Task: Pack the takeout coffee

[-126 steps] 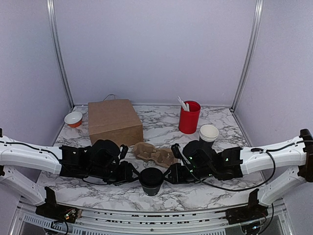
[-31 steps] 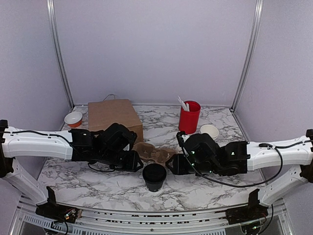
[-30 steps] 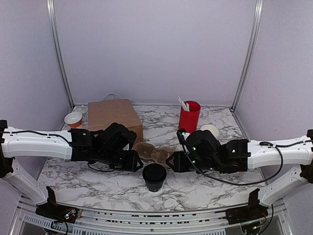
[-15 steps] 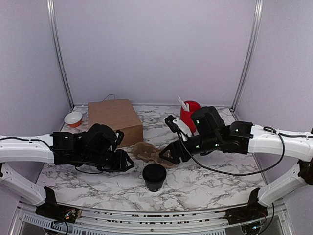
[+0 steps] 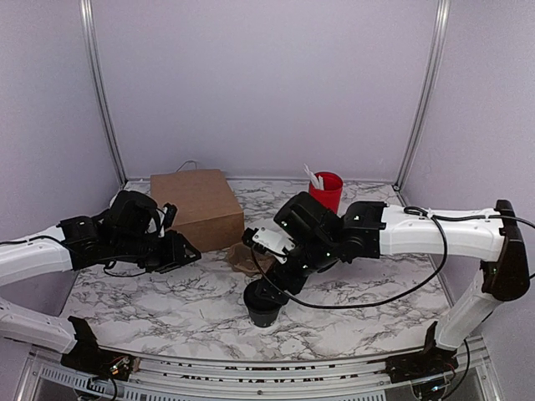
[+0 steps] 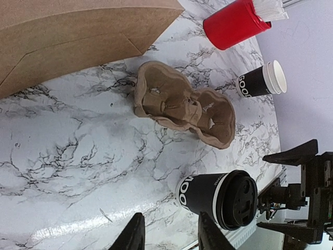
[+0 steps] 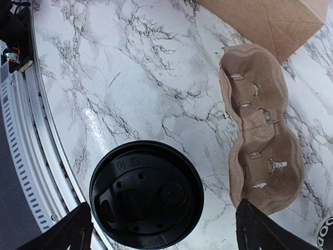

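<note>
The takeout coffee [image 5: 262,312] is a small black cup with a black lid [image 7: 146,194], standing upright near the table's front edge. My right gripper [image 5: 272,289] hangs directly over it, pointing down. It is open wide [image 7: 164,232], one finger on each side of the lid and not touching it. My left gripper [image 5: 182,250] is off to the left, by the bag's front corner. In the left wrist view it is open [image 6: 170,237] with nothing between its fingers, and the cup [image 6: 216,197] stands to its right.
A brown pulp cup carrier [image 7: 257,130] lies just behind the coffee. Behind it to the left sits a brown paper bag [image 5: 196,206]. A red cup with white utensils [image 5: 327,190] stands at the back. Lidless black cups [image 6: 261,83] are stacked to the right. A metal rail [image 7: 21,130] edges the table front.
My right arm has swung left from beside the carrier to above the coffee, and its jaws have opened wide. My left arm has pulled back to the left, away from the cup.
</note>
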Controlling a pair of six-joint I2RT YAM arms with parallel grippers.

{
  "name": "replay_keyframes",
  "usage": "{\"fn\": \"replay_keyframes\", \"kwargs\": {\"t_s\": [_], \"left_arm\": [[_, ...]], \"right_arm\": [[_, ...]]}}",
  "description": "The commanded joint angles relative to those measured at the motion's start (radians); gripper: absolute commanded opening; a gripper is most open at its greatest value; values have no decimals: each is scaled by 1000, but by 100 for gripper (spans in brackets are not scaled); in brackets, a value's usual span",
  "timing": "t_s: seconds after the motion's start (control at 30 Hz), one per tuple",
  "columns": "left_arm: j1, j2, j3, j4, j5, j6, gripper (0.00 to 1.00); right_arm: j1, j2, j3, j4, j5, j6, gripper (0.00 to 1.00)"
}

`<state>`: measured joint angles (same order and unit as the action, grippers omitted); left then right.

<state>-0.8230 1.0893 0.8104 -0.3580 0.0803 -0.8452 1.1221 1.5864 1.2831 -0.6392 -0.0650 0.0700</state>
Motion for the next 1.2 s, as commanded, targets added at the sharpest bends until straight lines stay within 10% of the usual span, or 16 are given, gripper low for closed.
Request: {"fn": "replay_keyframes", "kwargs": {"t_s": [0.0,0.73,1.17], "left_arm": [[28,12,41,26,116,71,37],[28,-67,-24,51,36,13,39],[28,-49,-10,73,49,28,39]], "right_arm": [[16,31,94,-88,22,-66,93],[30,144,166,-132,-36,-194,91],[-6,174,199,-158,-40,-103,72]]}}
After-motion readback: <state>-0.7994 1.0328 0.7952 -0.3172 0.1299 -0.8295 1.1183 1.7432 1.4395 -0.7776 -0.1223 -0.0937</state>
